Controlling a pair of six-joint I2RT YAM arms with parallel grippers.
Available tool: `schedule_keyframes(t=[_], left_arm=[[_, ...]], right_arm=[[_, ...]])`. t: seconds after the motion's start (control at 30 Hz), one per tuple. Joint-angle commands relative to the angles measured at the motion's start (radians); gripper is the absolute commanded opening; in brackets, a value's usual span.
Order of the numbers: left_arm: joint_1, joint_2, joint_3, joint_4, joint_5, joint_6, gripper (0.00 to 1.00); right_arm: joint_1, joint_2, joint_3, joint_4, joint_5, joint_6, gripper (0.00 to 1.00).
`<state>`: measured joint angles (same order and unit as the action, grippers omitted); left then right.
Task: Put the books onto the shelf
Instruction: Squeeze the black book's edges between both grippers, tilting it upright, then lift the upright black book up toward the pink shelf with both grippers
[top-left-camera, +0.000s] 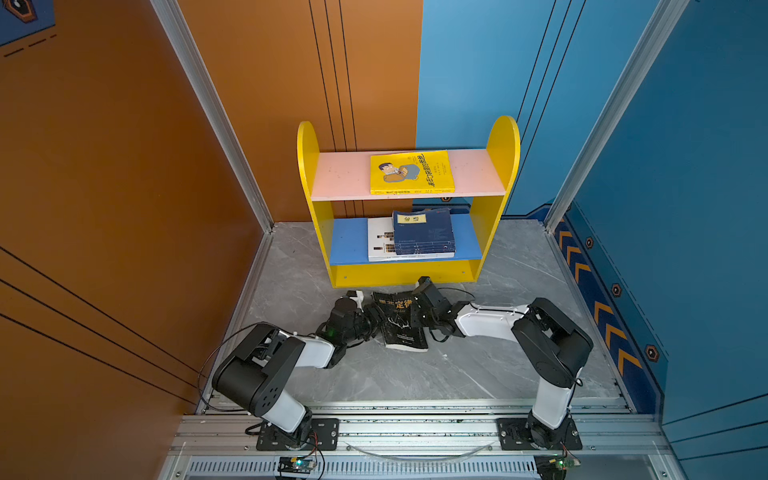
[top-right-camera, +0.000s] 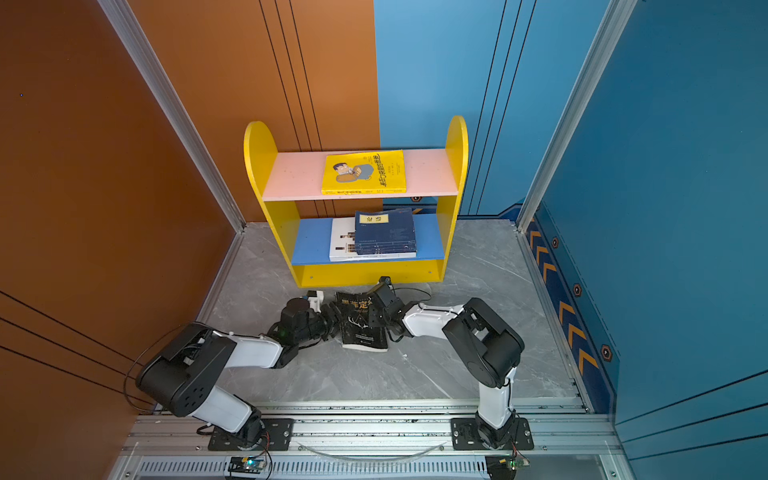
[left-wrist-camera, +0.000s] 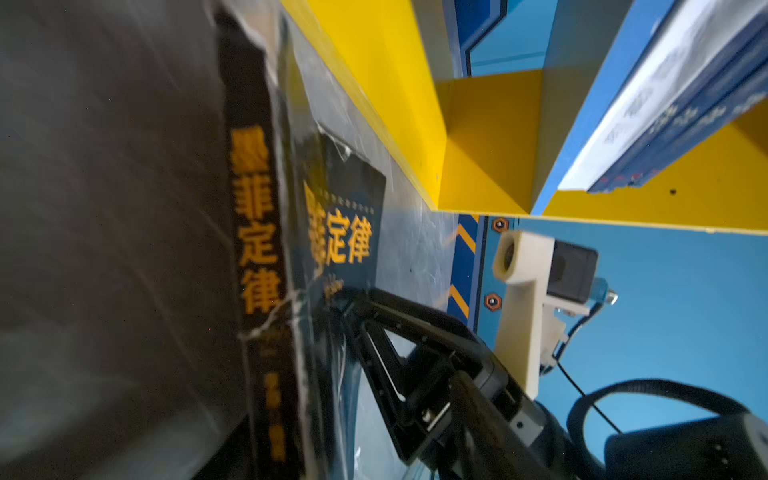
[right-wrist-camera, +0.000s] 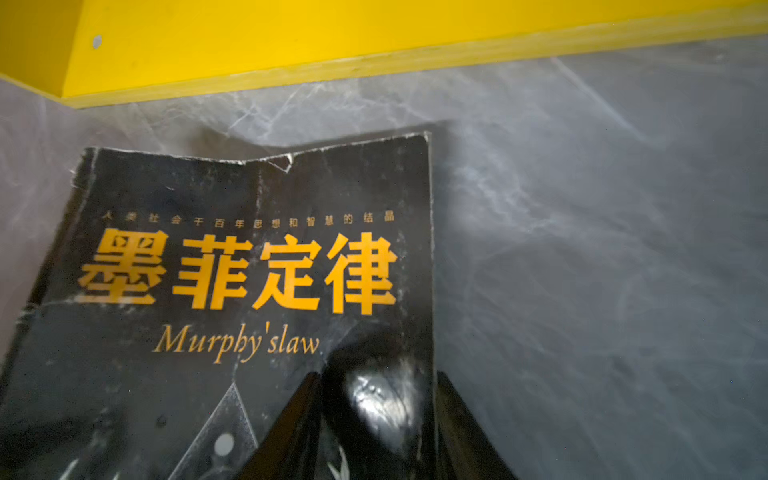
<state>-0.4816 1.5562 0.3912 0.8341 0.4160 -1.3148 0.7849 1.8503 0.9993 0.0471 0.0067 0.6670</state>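
Grey marble-look floor (top-left-camera: 374, 374); orange wall (top-left-camera: 104, 166) on L, blue wall (top-left-camera: 685, 166) on R, alu rail (top-left-camera: 415, 428) at front. Black book (right-wrist-camera: 249, 374) lies on floor just in front of shelf (top-left-camera: 307, 166) base. Cover reads "墨菲定律" in orange, w/ "Murphy'slaw" under it. R gripper (top-left-camera: 417, 311) clamps its edge, one finger on cover. L gripper (top-left-camera: 372, 313) is at spine side; can't tell if it grips. Yellow book (top-left-camera: 411, 172) is on pink board (top-left-camera: 345, 174). Navy books (top-left-camera: 424, 235) sit atop white book (top-left-camera: 378, 241) on blue board (top-left-camera: 349, 241).
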Motion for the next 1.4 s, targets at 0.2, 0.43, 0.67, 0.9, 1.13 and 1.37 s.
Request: schedule_keyframes(t=[0.2,0.43,0.67,0.9,1.13,1.37], left_arm=[[-0.021,-0.024,0.037,-0.046,0.076,0.045,0.44],[-0.014,-0.141,0.063,-0.314,0.037,0.167,0.22],[0.009,-0.267,0.145,-0.584,0.046,0.311,0.01],[0.029,-0.476,0.342,-1.139,0.028,0.594,0.00],[0.047,-0.691,0.542,-1.493,0.094,0.762,0.00],[0.061,-0.788,0.704,-1.394,0.204,0.768,0.00]], right_arm=[[0.037,0.009,-0.026,-0.040,-0.128,-0.001,0.44],[0.033,-0.010,-0.020,-0.056,-0.120,-0.001,0.44],[0.065,-0.092,0.013,-0.107,-0.106,-0.042,0.57],[0.117,-0.333,0.065,-0.204,-0.004,-0.111,0.87],[0.148,-0.614,0.092,-0.176,0.007,-0.188,1.00],[0.114,-0.835,0.098,-0.098,0.022,-0.254,1.00]])
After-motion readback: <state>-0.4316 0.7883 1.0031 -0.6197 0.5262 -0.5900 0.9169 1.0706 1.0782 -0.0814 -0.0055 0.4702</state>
